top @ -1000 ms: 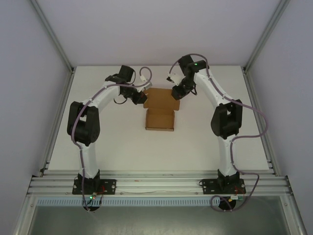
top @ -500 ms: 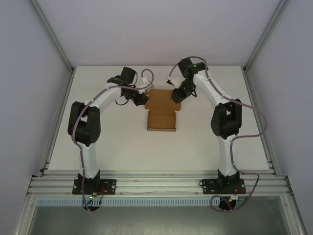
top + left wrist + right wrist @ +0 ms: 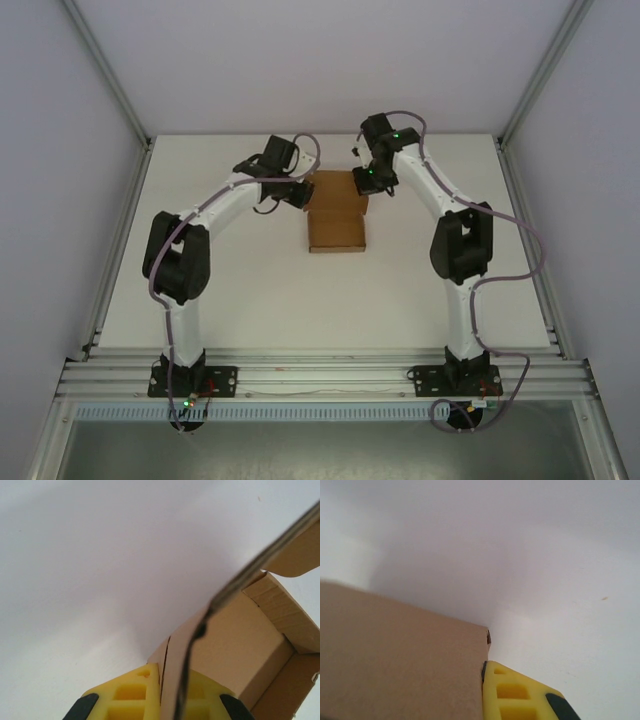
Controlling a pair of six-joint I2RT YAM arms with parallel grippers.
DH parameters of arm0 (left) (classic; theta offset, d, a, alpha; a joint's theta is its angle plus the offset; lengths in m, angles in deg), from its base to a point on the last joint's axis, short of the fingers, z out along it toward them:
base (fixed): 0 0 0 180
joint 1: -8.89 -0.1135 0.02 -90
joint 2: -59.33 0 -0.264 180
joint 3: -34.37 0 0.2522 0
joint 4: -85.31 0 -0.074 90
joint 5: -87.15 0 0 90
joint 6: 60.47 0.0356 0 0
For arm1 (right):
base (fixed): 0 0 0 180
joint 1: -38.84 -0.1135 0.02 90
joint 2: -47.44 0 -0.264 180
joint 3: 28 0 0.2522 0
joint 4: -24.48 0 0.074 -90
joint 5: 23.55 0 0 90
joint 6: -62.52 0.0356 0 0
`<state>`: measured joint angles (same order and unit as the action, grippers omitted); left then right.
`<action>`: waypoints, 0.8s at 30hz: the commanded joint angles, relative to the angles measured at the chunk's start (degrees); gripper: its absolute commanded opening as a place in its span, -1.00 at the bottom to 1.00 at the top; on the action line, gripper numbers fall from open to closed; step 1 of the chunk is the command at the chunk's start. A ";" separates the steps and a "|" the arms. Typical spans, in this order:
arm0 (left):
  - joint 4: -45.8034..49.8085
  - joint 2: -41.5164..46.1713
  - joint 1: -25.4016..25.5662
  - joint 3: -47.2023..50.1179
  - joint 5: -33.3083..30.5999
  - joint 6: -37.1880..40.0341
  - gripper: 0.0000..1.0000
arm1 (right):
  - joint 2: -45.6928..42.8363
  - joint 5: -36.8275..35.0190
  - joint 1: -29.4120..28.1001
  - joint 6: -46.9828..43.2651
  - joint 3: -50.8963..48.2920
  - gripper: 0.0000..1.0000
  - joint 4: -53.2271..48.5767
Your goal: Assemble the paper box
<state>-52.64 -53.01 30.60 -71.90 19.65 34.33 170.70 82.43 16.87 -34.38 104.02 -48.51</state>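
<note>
Slid the paper box (image 3: 337, 232) across the table (image 3: 230, 290), away from the arm bases and slightly to the right. Left its far panel looking shorter from above. Carried the left gripper (image 3: 299, 193) rightward and farther out along the box's left edge. Closed the right gripper (image 3: 366, 182), partly open before, on the box's far right corner, a little farther back.

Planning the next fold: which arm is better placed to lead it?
Left, probably: the left end effector clamps the paper box flap between both fingers; the right end effector grips at a corner.
</note>
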 commanded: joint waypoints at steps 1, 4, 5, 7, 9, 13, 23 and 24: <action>-2.02 2.65 3.51 -2.17 -9.79 -14.96 -1.00 | -3.00 -7.31 -3.26 16.48 -0.54 -0.98 8.32; -1.03 1.84 4.13 -4.51 -12.38 -22.93 -1.00 | -3.49 -11.70 -5.93 20.26 -0.43 -0.96 10.79; 0.48 1.30 4.13 -6.17 -12.22 -24.69 -1.00 | -3.53 -12.00 -6.55 21.57 -0.57 -0.96 11.85; -0.53 0.81 4.17 -6.81 -12.48 -28.23 -1.00 | -3.30 -11.33 -7.61 21.95 -0.35 -0.96 12.28; -1.70 -0.29 3.86 -7.95 -11.47 -29.88 -1.00 | -2.99 -10.96 -8.60 21.86 -0.90 -0.95 12.38; 4.90 -4.60 3.48 -14.70 -18.10 -29.21 -1.00 | -3.24 -10.50 -8.70 20.69 -3.40 -0.95 10.71; -4.51 -1.40 3.90 -2.27 -13.99 -33.68 -1.00 | -7.52 -10.63 -8.97 28.62 -14.83 -0.97 22.64; -7.36 0.15 4.44 1.51 -15.98 -33.81 -1.00 | -7.95 -11.68 -9.05 29.72 -16.12 -0.96 23.85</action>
<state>-53.67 -57.10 32.53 -76.67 2.39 2.70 165.65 70.24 9.50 -9.57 90.58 -31.30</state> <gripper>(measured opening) 0.065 0.052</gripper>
